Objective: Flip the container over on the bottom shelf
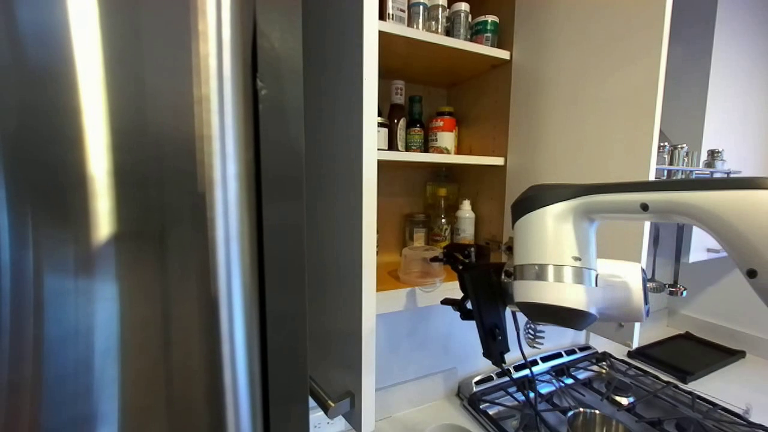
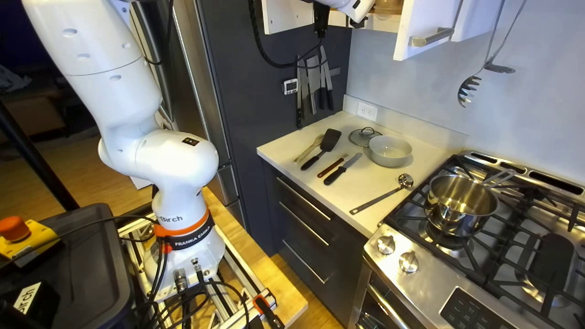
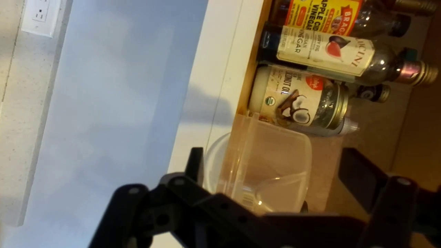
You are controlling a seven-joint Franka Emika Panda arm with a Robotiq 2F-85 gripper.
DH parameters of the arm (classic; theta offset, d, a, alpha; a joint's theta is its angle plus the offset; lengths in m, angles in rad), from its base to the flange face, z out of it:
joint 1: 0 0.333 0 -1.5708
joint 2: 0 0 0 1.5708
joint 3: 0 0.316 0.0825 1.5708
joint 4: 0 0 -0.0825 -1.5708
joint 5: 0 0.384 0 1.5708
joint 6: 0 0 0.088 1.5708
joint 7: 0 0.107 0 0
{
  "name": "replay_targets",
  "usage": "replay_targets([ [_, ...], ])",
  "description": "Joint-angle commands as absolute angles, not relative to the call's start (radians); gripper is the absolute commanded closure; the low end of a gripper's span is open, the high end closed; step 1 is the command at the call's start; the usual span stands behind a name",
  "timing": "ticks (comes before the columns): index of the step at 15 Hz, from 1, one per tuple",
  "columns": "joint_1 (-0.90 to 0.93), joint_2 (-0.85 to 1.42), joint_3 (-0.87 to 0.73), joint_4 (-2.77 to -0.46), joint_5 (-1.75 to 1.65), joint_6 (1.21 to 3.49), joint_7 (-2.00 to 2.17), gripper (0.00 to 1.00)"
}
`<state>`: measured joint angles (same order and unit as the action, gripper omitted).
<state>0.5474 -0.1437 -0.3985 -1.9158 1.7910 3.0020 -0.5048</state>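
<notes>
A clear plastic container (image 1: 420,267) sits at the front of the bottom shelf (image 1: 414,298), its wide rim down and narrower base up. In the wrist view, the container (image 3: 275,155) lies between the fingers. A round clear piece (image 3: 214,163) sticks out below it past the shelf's front edge; I cannot tell if it is a separate lid. My gripper (image 1: 441,281) is open, with one finger beside the container's upper part and one below the shelf edge. The gripper (image 3: 272,158) shows gaps to the container on the upper finger's side. The container's near side is partly hidden by the gripper.
A coconut oil jar (image 3: 299,100) stands close beside the container, with a fig vinegar bottle (image 3: 324,55) beyond. A white bottle (image 1: 465,222) and others stand behind. The middle board (image 1: 441,158) is above. A stove with a pot (image 2: 461,205) is below.
</notes>
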Motion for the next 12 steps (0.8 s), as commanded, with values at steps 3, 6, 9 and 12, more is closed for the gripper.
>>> replay_targets([
  [3,0.507,-0.051,-0.439,-1.818,2.134,2.871,-0.797,0.0],
  [6,0.493,-0.019,-0.45,-1.819,2.238,2.81,-0.904,0.0],
  [9,0.484,0.009,-0.457,-1.813,2.327,2.76,-0.994,0.0],
  [12,0.479,0.017,-0.461,-1.813,2.388,2.722,-1.067,0.0],
])
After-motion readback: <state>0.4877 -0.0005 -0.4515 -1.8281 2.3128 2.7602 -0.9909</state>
